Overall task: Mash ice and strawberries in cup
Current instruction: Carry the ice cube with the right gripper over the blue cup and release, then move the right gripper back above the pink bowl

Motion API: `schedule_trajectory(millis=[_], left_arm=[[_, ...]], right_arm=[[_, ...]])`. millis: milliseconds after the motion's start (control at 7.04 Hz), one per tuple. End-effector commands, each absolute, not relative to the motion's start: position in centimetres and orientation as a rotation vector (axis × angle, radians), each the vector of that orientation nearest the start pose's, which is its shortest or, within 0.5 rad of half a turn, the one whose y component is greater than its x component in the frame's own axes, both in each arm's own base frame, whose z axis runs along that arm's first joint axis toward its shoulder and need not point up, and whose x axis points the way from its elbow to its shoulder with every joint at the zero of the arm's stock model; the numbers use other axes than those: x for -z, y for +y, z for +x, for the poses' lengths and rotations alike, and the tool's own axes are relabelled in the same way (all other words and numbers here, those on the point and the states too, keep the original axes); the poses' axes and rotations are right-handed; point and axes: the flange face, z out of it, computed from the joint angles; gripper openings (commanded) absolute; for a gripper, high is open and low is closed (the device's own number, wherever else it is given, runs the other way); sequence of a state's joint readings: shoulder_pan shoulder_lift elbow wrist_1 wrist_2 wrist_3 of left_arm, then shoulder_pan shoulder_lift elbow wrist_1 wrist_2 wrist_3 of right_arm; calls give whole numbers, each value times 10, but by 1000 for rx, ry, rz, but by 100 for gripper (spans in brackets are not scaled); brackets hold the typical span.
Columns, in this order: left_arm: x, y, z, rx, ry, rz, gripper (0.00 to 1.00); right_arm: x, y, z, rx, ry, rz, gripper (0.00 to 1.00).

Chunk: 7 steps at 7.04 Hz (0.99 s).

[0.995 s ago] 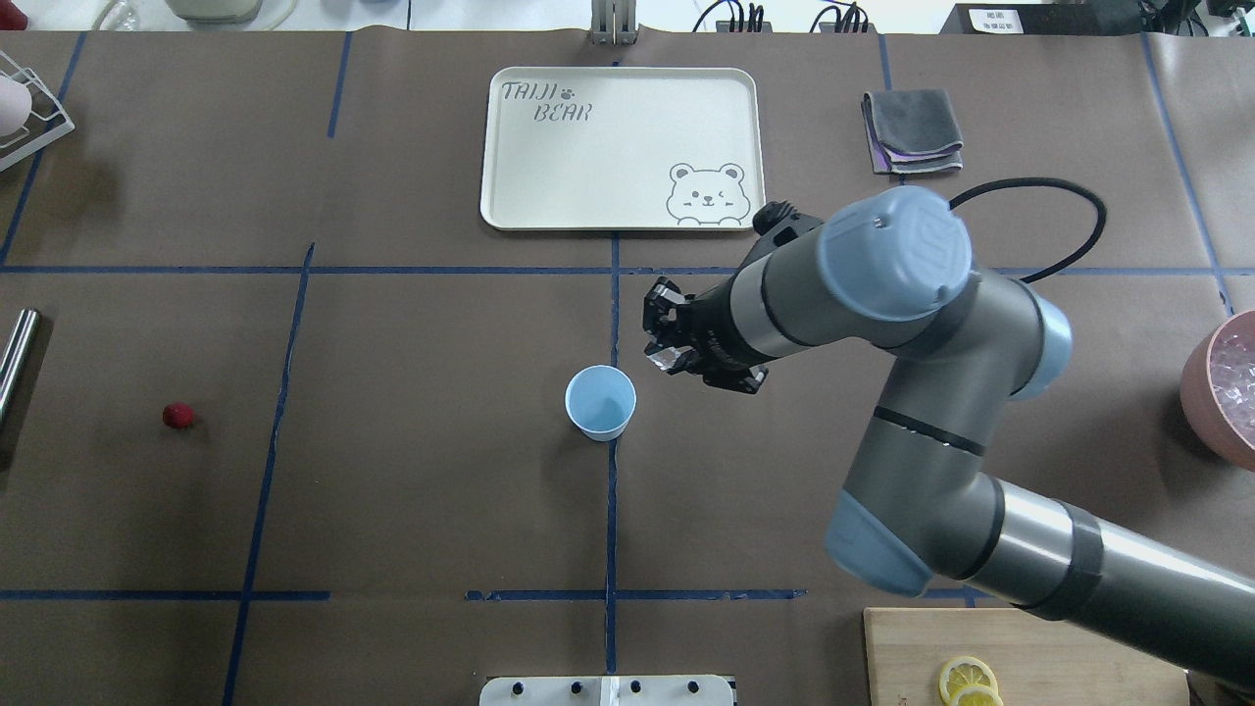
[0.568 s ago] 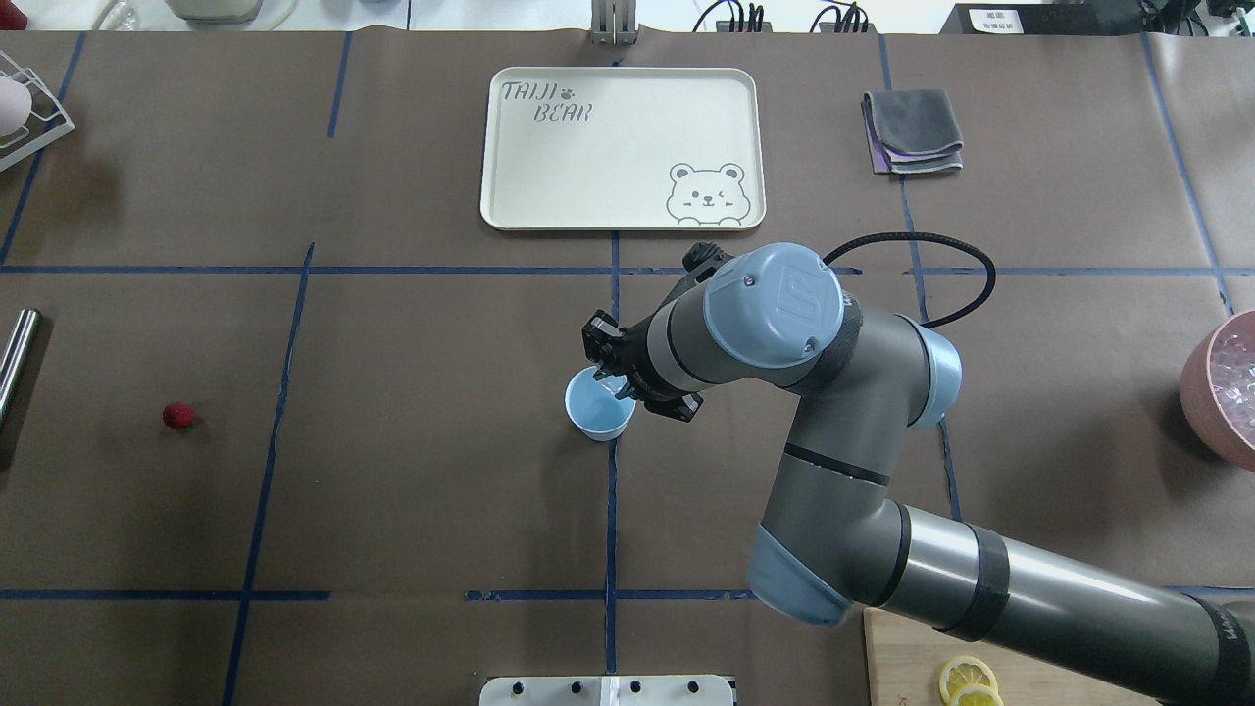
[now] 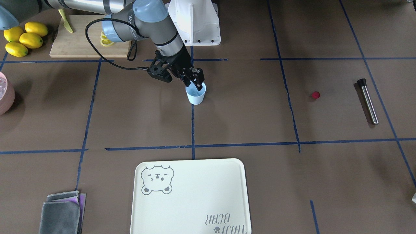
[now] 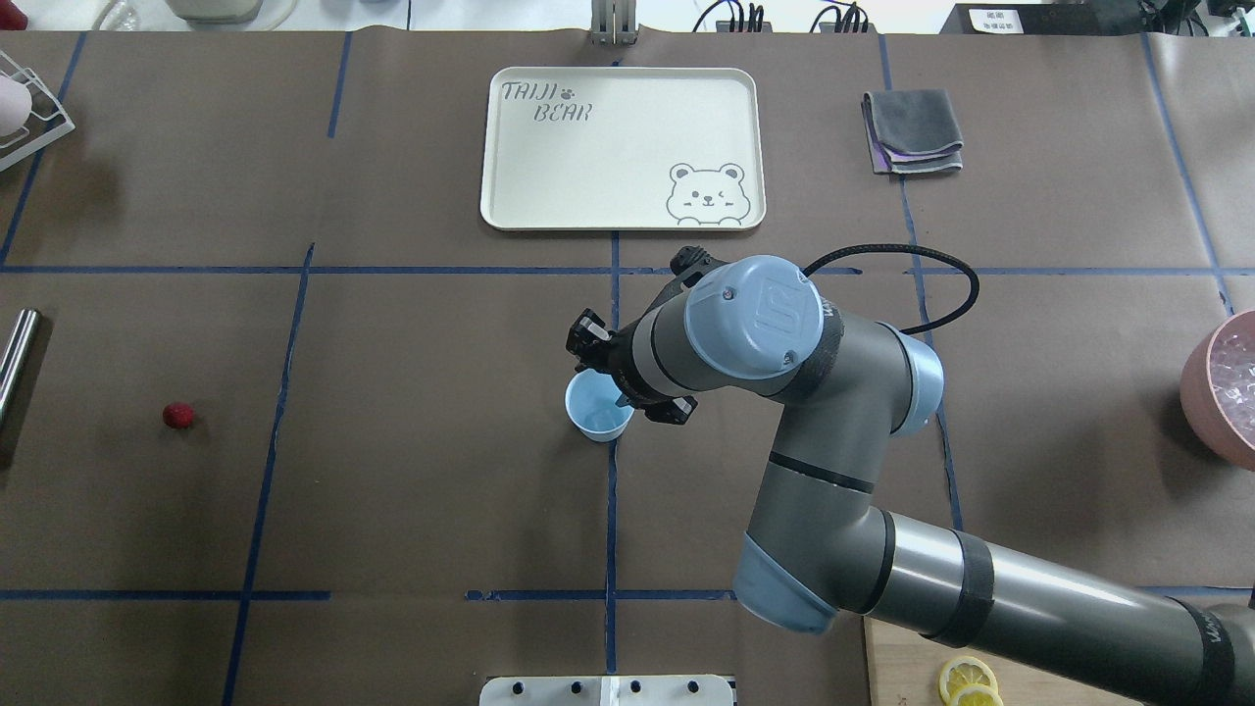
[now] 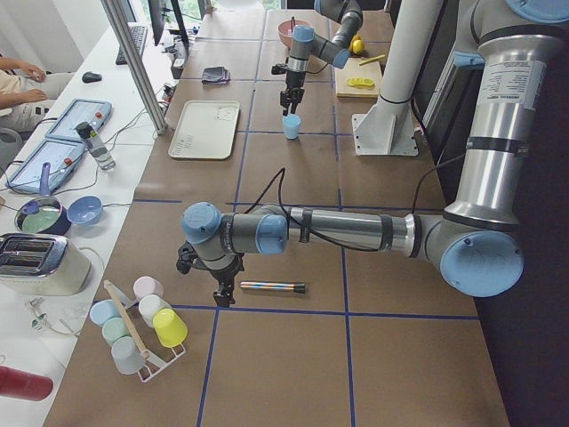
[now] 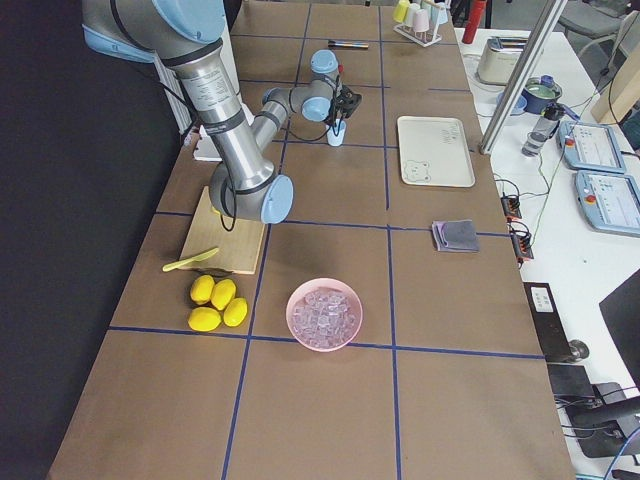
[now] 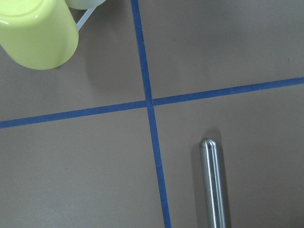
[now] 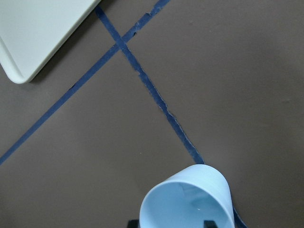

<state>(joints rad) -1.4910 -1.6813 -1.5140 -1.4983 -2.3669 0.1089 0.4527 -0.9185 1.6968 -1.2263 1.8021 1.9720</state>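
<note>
tray [image 4: 627, 118]: grey outline lettering "taiji bear" on two lines, paw mark after "taiji". overhead view: lettering in tray's far left corner, bear-face drawing in its near right corner. front-facing view: same lettering reads upside down, at tray's lower right corner. right arm joint cap [image 4: 753, 316], just robot-side of tray: "ur" logo. white label [image 4: 995, 18], beyond table edge, right of tray: print too small to read.

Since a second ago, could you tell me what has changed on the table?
The right end effector carried its ice left, from beside the cup to over its mouth. Whether the ice has dropped, I cannot tell. The cup, strawberry and tray stayed put.
</note>
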Motion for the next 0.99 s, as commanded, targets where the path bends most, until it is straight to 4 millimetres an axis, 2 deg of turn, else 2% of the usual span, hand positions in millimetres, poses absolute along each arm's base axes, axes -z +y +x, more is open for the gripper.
schedule_trajectory(millis=[0, 142, 284, 426, 568, 710, 853], left_arm=[[-636, -540, -19, -169, 796, -8, 100], [-636, -540, -19, -169, 796, -8, 100], [-637, -540, -19, -167, 796, -11, 100], [-638, -540, -19, -166, 796, -13, 100], [-639, -539, -19, -165, 796, -14, 100], [-642, -536, -20, -164, 796, -19, 100], [-642, -536, -20, -163, 796, -20, 100]], right_arm=[[-171, -396, -543, -625, -1160, -174, 75], [-181, -410, -514, -647, -1158, -170, 84], [-216, -420, -471, -675, -1132, -189, 99], [-247, -434, -417, -682, -1114, -187, 99], [-287, -444, -359, -614, -1081, -166, 99], [-329, -443, -307, -533, -1042, -127, 99], [-380, -434, -259, -418, -985, -68, 99]])
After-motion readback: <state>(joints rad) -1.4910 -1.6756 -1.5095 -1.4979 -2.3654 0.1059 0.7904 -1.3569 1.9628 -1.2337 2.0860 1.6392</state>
